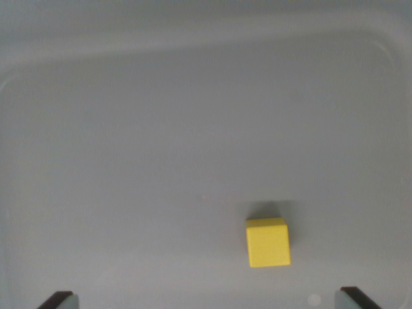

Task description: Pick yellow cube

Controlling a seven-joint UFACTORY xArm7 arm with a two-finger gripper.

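Note:
A small yellow cube rests on the flat grey floor of a tray, toward the lower right of the wrist view. Only the two dark fingertips of my gripper show, at the bottom edge, one at the lower left and one at the lower right. They stand far apart, so the gripper is open with nothing between its fingers. The cube lies between the two tips but closer to the right one, and a little beyond them.
The tray's raised rim curves across the top of the view and down both sides, with rounded corners.

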